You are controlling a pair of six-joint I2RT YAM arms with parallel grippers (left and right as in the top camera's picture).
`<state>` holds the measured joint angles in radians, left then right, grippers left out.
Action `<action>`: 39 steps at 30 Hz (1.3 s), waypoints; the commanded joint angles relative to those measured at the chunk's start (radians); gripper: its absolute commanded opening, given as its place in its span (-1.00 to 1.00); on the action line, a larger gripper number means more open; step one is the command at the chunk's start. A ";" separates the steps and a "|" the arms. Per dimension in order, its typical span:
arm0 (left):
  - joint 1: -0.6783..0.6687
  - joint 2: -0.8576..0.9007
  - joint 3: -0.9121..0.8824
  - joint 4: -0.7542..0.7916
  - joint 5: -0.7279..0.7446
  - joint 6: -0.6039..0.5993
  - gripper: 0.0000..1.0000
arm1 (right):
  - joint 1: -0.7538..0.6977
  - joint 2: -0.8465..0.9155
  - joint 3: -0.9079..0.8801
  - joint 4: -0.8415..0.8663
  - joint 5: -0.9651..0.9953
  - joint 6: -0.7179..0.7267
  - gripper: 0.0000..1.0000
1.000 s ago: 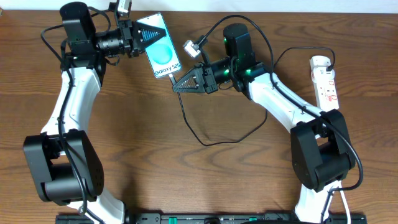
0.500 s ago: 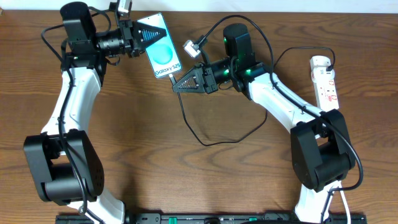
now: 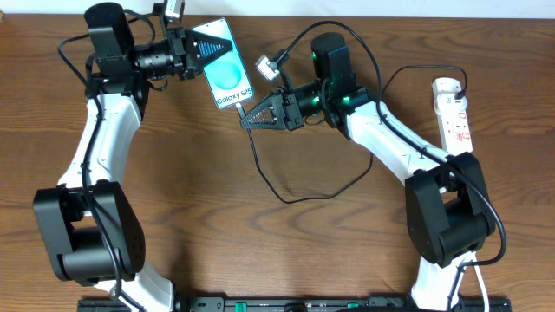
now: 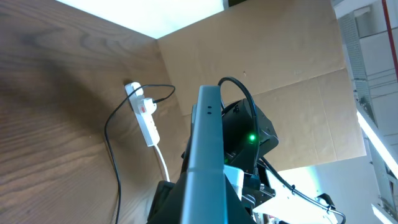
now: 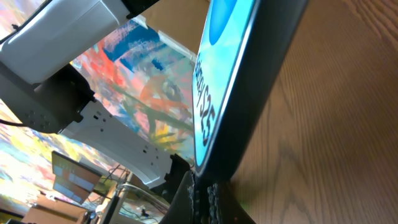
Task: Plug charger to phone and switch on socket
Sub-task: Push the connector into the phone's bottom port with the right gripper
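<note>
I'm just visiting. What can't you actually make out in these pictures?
- Whether the charger tip is in the phone: overhead, the tip shows at the phone's edge, but not how deep it sits; in the right wrist view, the phone's edge blocks it.
- The power strip switch position: too small overhead and in the left wrist view.
- The phone's screen from the left wrist: only its thin edge shows.

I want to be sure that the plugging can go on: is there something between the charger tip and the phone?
Nothing visible stands between them. The charger tip, held in the right jaws, sits just at the lower edge of the phone, and no other object is near that edge. Whether it is already seated, I cannot tell.
</note>
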<state>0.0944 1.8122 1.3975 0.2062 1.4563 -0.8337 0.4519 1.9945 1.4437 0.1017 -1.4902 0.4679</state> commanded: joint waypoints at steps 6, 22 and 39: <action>-0.014 -0.007 0.011 0.006 0.017 0.010 -0.86 | 0.001 0.004 0.008 0.004 0.008 0.018 -0.97; -0.033 -0.007 0.011 0.006 0.041 0.034 -0.85 | -0.011 0.004 0.008 0.014 0.011 0.038 -0.97; -0.033 -0.007 0.011 0.006 0.043 0.063 -0.86 | -0.028 0.004 0.008 0.183 0.060 0.191 -0.97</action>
<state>0.0757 1.8122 1.3975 0.2138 1.4391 -0.8108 0.4507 1.9984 1.4311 0.2668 -1.5112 0.6453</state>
